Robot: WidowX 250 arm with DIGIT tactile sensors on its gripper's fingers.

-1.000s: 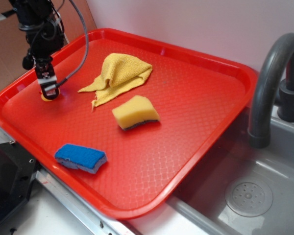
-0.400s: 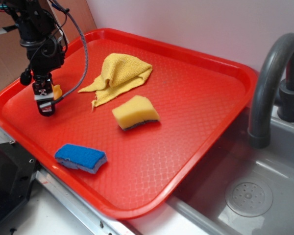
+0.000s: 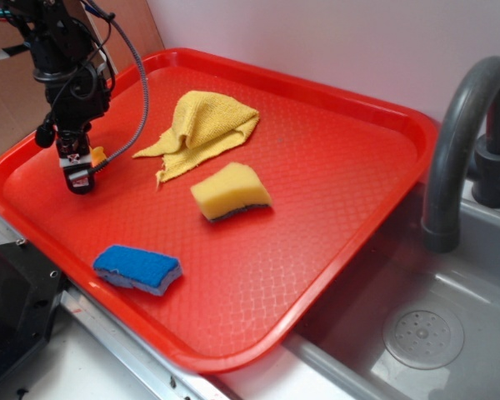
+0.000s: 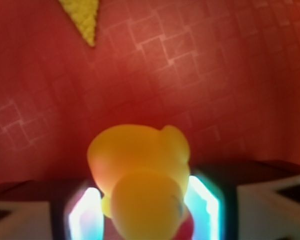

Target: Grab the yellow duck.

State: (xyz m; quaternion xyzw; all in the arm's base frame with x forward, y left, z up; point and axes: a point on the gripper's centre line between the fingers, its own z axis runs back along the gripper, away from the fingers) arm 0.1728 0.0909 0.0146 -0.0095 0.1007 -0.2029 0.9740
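Yellow duck [image 4: 140, 175] pinched between fingers [image 4: 205, 200], above tray [image 3: 317, 167].

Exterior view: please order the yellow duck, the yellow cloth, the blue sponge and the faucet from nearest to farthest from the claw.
1. The yellow duck, right at the claw, between its fingers.
2. The yellow cloth, toward the tray's back.
3. The blue sponge, near the tray's front edge; too close to the cloth to rank firmly.
4. The faucet, beyond the tray, over the sink.
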